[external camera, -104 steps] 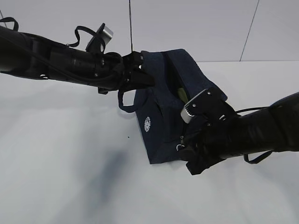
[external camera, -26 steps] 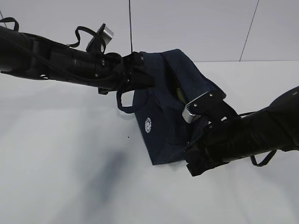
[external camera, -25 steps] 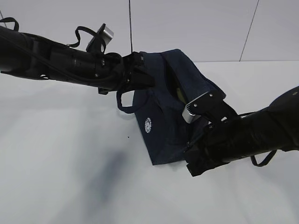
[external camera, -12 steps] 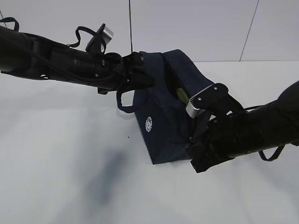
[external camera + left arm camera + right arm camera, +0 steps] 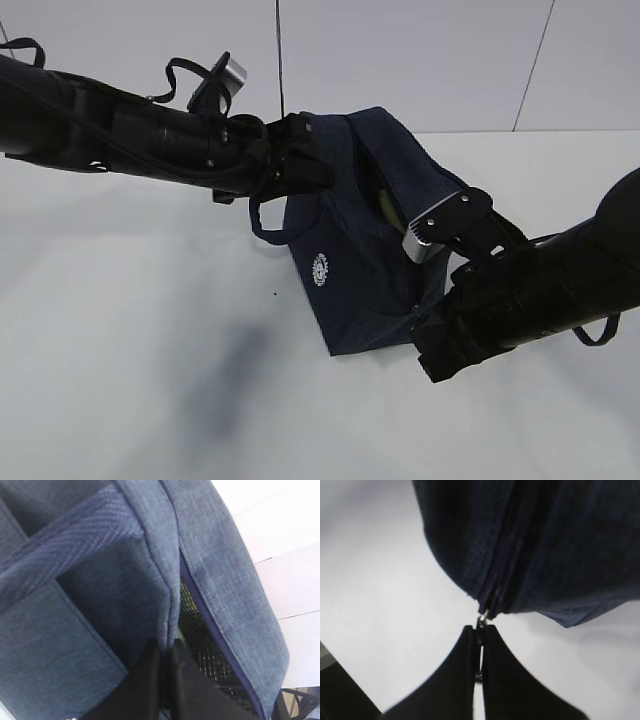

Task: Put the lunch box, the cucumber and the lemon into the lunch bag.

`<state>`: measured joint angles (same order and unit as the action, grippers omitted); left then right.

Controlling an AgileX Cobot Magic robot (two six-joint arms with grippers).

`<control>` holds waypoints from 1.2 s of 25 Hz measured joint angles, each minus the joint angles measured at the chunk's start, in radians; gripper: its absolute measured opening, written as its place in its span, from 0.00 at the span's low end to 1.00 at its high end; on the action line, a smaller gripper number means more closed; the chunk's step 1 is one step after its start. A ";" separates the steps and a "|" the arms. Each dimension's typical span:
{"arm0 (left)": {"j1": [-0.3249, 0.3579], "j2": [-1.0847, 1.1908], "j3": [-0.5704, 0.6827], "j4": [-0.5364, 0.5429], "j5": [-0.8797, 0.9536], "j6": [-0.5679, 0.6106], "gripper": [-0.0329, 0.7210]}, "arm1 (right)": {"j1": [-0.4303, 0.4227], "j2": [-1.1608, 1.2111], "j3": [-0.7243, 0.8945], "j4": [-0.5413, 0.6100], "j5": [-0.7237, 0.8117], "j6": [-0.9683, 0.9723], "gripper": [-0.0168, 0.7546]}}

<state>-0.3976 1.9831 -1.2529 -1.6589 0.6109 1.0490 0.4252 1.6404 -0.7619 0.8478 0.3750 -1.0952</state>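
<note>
One lunch bag (image 5: 350,270) is seen standing on the white table (image 5: 130,380), a boxy dark navy fabric piece with a single small round white logo (image 5: 320,268) on its near face. Two black arms are counted, one reaching in from each side. The left gripper (image 5: 300,165) is pressed against the bag's upper left edge; in the left wrist view its two fingers (image 5: 145,690) are shown drawn together on a fold of the navy fabric (image 5: 165,625) beside the open seam, so the jaws are clamped on the bag's rim. One loop handle (image 5: 265,215) is seen hanging below that gripper; the same loop (image 5: 65,565) of woven webbing is visible across the fabric in the left wrist view. The right gripper (image 5: 479,652) is placed at the bag's lower right corner, and in the right wrist view its jaws are closed on the one metal zipper pull (image 5: 481,622) at the end of the zipper line (image 5: 502,575), with the pull held just off the corner of the bag. Through the gap in the top of the bag a single pale yellow-green patch (image 5: 385,205) is glimpsed, possibly the lemon or the lunch box lid, though it cannot be told which. A dark mesh lining (image 5: 210,640) is seen inside the opening.
</note>
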 joint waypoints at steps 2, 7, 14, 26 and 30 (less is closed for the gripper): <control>0.000 0.000 0.000 0.000 0.000 0.000 0.04 | 0.000 0.000 0.000 -0.002 0.001 0.002 0.04; 0.000 0.000 0.000 0.000 0.000 0.000 0.04 | 0.000 0.000 0.000 -0.004 0.002 0.004 0.04; 0.000 0.000 0.000 0.001 0.000 0.000 0.04 | 0.000 -0.020 0.002 -0.009 0.002 0.010 0.04; 0.000 0.000 0.000 0.042 0.005 0.002 0.21 | 0.000 -0.040 0.008 -0.016 0.006 0.019 0.04; 0.000 0.000 0.000 0.072 0.028 0.020 0.54 | 0.000 -0.040 0.010 -0.020 0.010 0.019 0.04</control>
<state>-0.3976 1.9831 -1.2529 -1.5873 0.6387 1.0686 0.4252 1.6005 -0.7516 0.8274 0.3851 -1.0762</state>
